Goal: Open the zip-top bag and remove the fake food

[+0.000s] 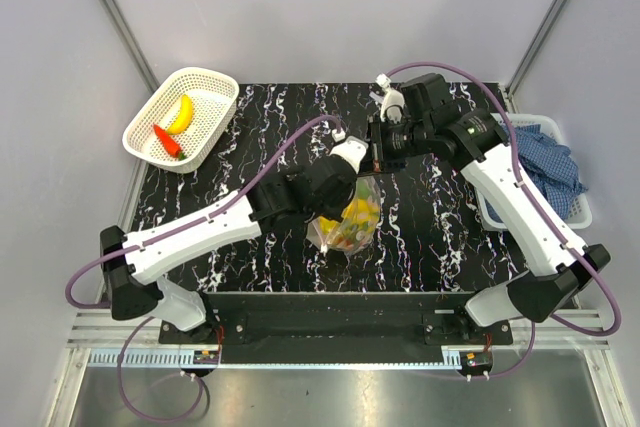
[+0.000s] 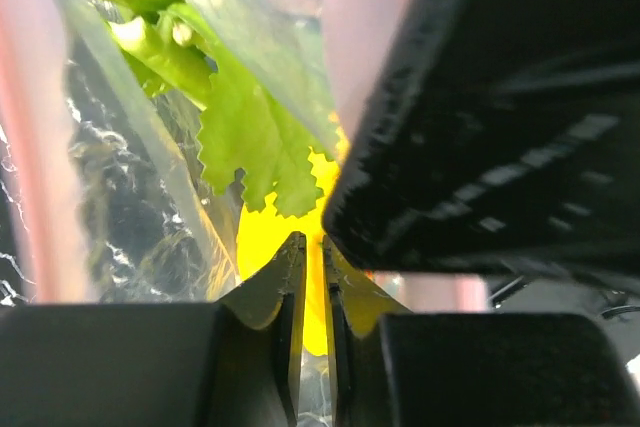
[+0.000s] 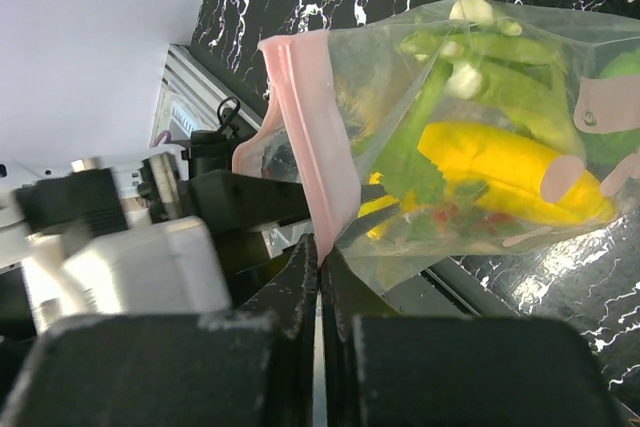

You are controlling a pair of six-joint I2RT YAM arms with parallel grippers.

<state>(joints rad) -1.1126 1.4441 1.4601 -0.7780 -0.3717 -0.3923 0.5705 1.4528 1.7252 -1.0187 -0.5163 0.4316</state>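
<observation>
The zip-top bag [image 1: 352, 219] hangs above the black marbled table, held up by its top edge in my right gripper. Through it I see fake food: a yellow banana [image 3: 500, 162], green leafy pieces [image 2: 250, 137], and small red and orange bits. My right gripper [image 3: 320, 247] is shut on the bag's pink zip strip [image 3: 305, 137]. My left gripper [image 2: 310, 247] is pinched almost shut inside the bag's mouth, close beside the right gripper's black body [image 2: 500, 117]. In the top view the left gripper [image 1: 356, 171] and the right gripper [image 1: 375, 165] meet at the bag's top.
A white mesh basket [image 1: 215, 82] at the back left holds a yellow banana [image 1: 181, 114] and a red chili [image 1: 167, 140]. A white basket [image 1: 580, 209] at the right edge holds a blue checked cloth [image 1: 548, 162]. Grey walls enclose the table.
</observation>
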